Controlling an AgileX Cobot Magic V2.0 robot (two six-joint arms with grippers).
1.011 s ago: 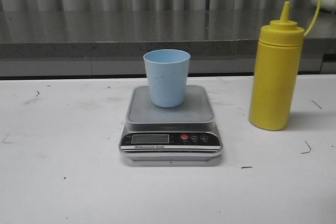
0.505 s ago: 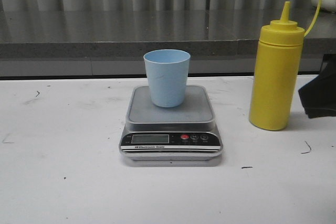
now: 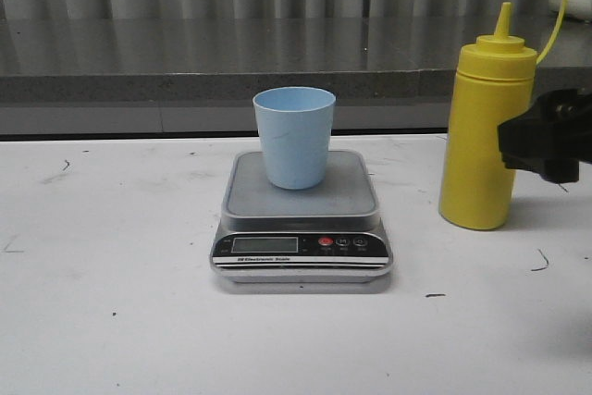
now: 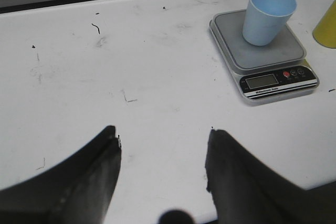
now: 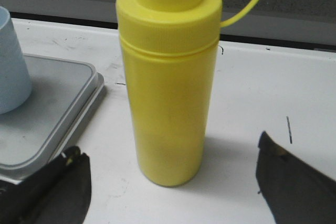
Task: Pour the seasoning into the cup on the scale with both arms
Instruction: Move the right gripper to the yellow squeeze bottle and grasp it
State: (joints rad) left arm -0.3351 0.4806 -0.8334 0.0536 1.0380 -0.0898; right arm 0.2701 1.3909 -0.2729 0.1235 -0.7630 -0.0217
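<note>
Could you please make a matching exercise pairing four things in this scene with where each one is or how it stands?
Things:
1. cup
2. seasoning bottle
3. right gripper
4. left gripper

Places or states:
A. open over bare table, away from the scale
B. upright on the table, right of the scale
C. open, fingers either side of the bottle, not touching it
D. standing on the weighing plate

Pairs: 1-D, 2-B, 3-C, 4-A

The right gripper [image 3: 546,143] hangs at mid-height with fingers spread wide, and the left gripper [image 4: 163,153] gapes above the table.
</note>
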